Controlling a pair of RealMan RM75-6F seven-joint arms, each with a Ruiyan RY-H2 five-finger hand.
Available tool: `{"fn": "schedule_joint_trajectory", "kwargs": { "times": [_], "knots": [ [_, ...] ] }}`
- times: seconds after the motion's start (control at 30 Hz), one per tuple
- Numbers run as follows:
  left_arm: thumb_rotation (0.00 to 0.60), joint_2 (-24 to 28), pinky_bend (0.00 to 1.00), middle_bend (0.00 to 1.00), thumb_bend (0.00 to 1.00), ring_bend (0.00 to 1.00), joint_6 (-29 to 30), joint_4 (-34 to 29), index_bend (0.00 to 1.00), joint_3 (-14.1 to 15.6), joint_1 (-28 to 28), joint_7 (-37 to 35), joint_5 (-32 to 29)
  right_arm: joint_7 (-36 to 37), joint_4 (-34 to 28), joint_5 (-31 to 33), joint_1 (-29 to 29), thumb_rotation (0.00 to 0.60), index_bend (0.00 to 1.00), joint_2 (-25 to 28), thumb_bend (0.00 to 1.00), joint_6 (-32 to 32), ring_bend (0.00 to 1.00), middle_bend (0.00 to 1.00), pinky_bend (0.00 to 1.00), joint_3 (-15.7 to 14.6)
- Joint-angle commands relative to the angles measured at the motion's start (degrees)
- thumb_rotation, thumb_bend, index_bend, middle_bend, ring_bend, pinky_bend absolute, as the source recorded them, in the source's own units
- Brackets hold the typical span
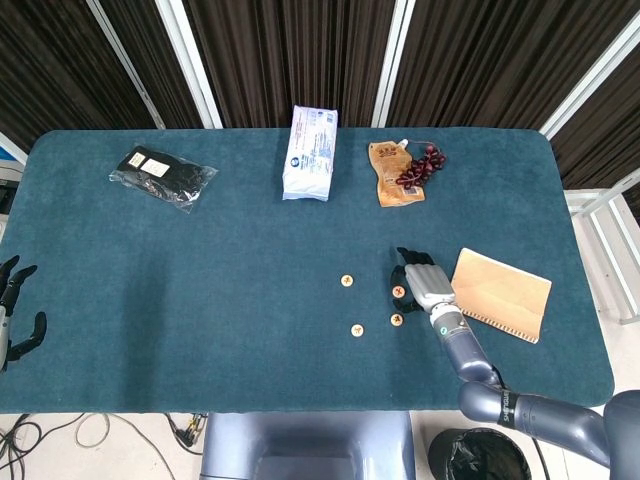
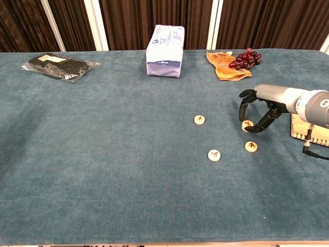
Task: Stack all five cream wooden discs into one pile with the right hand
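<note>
Now the right hand [image 2: 259, 110] has its fingers [image 2: 243, 106] open round a disc [image 2: 247, 124], not yet gripping it, the disc flat on the worktop [image 2: 103, 154], as far as can be told. Three more discs: one [image 2: 251, 146] just below the fingers, one [image 2: 214, 155] further left & nearer, one [image 2: 200, 120] to their left. Fifth not visible. Discs look light, stiff, smooth wood, prob. slippery; best taken by opposite edges. Left hand [image 1: 14, 310] idle, fingers spread.
</note>
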Motion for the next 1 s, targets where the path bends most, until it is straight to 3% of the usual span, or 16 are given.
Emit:
{"fn": "schedule_joint_trajectory", "kwargs": {
  "times": [0.03, 0.4, 0.77, 1.0],
  "knots": [
    [0.6, 0.0, 0.0, 0.0, 0.47, 0.0, 0.0, 0.0, 0.15, 0.0, 0.0, 0.0, 0.0, -0.1, -0.2, -0.1, 0.1, 0.6, 0.45, 0.0, 0.41, 0.3, 0.0, 0.0, 0.0, 0.2],
    [0.6, 0.1, 0.0, 0.0, 0.47, 0.0, -0.1, -0.2, 0.15, 0.0, 0.0, -0.2, 0.0, -1.4, -0.1, 1.4, 1.3, 0.6, 0.35, -0.9, 0.41, 0.5, 0.0, 0.0, 0.0, 1.0],
    [0.6, 0.2, 0.0, 0.0, 0.47, 0.0, -0.4, -0.5, 0.15, 0.0, 0.0, 0.0, -0.5, -7.5, 2.7, 5.7, 7.1, 0.6, 0.35, -5.3, 0.41, 0.9, 0.0, 0.0, 0.0, 3.9],
    [0.6, 0.3, 0.0, 0.0, 0.47, 0.0, -0.6, -0.6, 0.15, -0.1, -0.1, -0.3, -0.6, -11.8, 2.8, 8.0, 10.0, 0.6, 0.35, -7.7, 0.41, 2.0, 0.0, 0.0, 0.0, 4.2]
  ]
}}
